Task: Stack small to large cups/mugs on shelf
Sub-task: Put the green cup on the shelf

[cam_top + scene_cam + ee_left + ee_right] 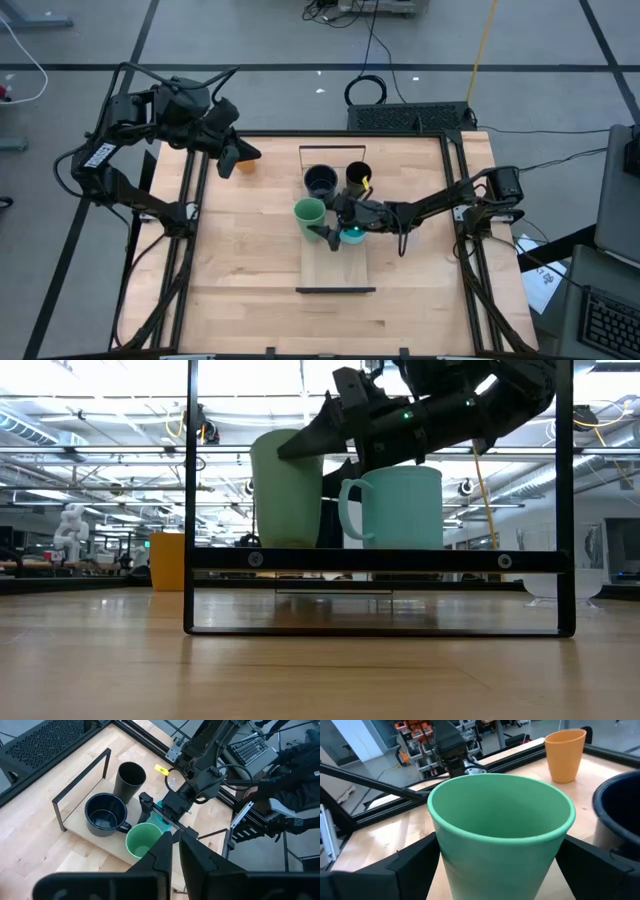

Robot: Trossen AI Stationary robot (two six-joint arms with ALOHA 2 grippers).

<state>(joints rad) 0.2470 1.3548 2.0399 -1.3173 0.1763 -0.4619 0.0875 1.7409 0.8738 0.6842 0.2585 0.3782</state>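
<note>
Right pincer (322, 232), fingers spread wide on either side of the green cup (309, 213), which stands on the shelf (335, 275) beside the dark mug (321, 181). Left pincer (232, 160) clenched, empty, near the orange cup (246, 165). Risk: off-centre closure may tip the cup against its neighbours.

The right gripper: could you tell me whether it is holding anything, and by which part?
The right gripper brackets the green cup, one finger on each side of its wall below the rim; whether it actually grips cannot be told.

shelf (335, 272) front half free, cups (322, 181) crowding back
</note>
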